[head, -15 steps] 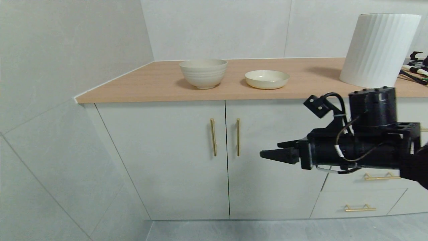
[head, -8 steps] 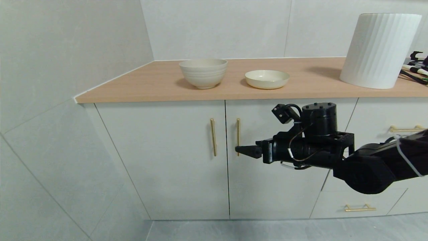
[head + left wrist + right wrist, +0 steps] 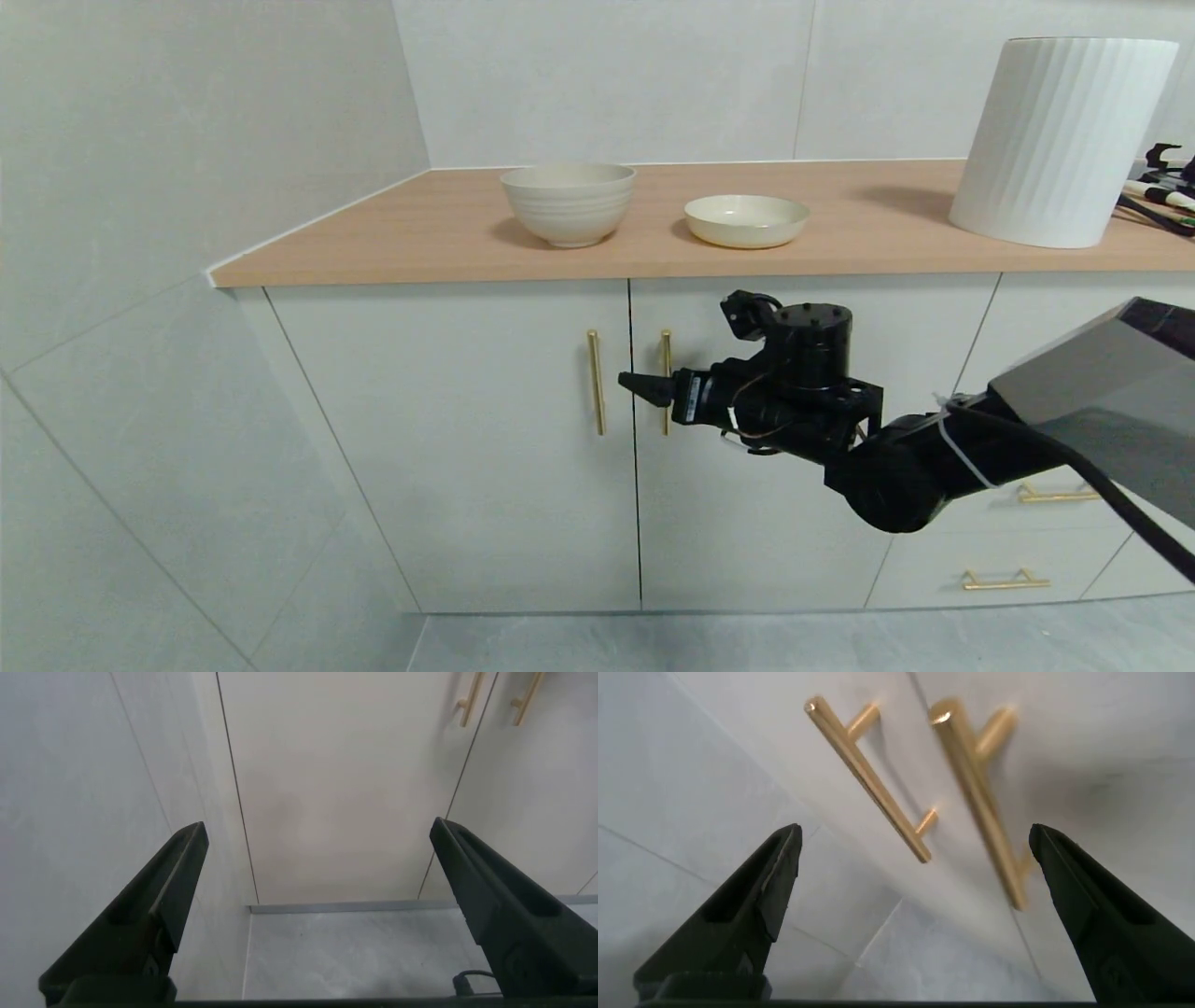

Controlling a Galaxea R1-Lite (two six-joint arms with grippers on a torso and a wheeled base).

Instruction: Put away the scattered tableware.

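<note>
Advance from four o'clock puts my black right gripper [image 3: 642,385], jaws spread, at the brass bar handle [image 3: 666,347], so I judge door-opening comes next.

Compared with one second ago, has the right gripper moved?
Yes. The right gripper moved to the robot's left and a little down, closing on the right door's gold handle.
</note>
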